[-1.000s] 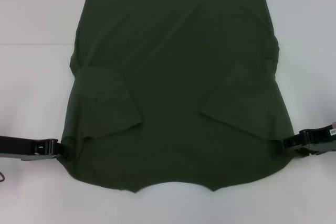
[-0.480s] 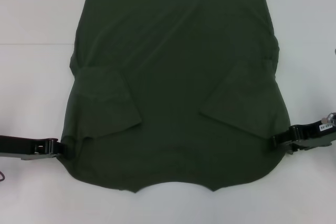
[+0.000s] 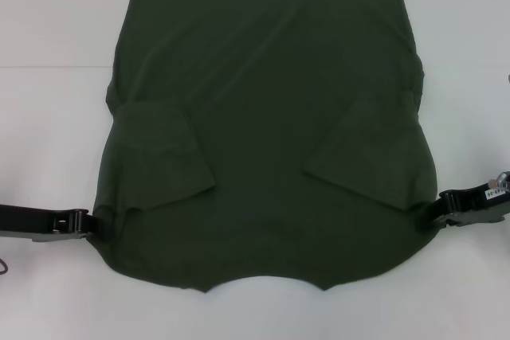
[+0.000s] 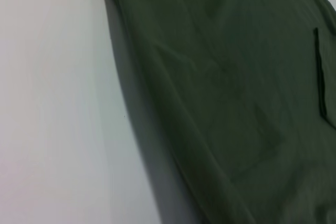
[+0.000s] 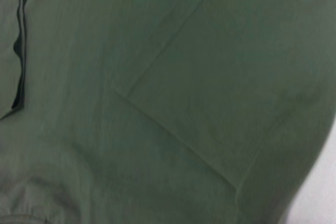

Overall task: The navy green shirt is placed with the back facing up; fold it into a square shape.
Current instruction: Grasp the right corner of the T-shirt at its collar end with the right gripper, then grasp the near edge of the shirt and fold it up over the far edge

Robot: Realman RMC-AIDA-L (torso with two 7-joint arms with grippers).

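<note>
Right gripper [image 3: 434,211] is still at navy green shirt [image 3: 271,117] edge, jaw state unclear; left gripper [image 3: 94,226] at opp. shoulder, can't tell either; 2 sleeves folded in.

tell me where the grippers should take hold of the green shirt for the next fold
Probably at the shoulder corners near the collar end. The navy green shirt lies flat with sleeves folded in and a gripper at each side edge. The left gripper and right gripper sit there, each coming from its own side, level with the white table.
</note>
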